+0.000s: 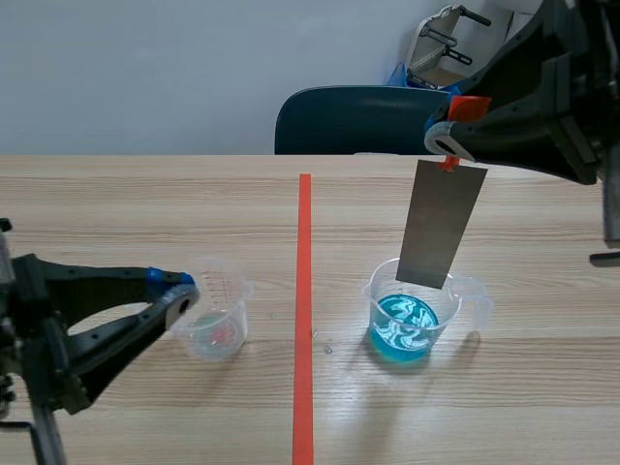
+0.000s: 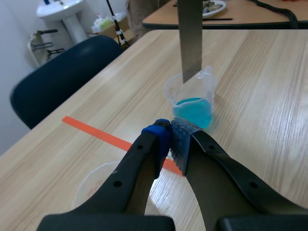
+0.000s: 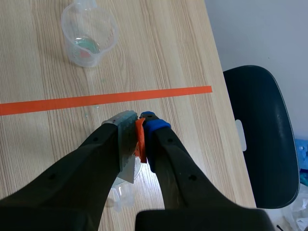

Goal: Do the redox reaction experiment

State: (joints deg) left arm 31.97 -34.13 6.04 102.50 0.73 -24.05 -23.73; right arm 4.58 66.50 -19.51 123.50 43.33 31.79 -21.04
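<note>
1. Metal strip (image 1: 441, 225) hangs upright over the blue-liquid beaker (image 1: 415, 325), its lower end at the rim and clear of the liquid, on the right half of the table (image 1: 116, 213).
2. Right gripper (image 1: 448, 121): jaws clamped on the strip's top end.
3. Left gripper (image 1: 182, 291): jaws closed together, tips in the air near the clear beaker (image 1: 218, 320) toward the table's near-left. It does not grip the beaker.

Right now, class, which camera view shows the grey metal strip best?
The scene view: the whole metal strip shows, hanging from the right gripper, its lower end at the mouth of the beaker of blue liquid. The left wrist view shows only its lower part; the right wrist view shows just a sliver under the gripper.
</note>
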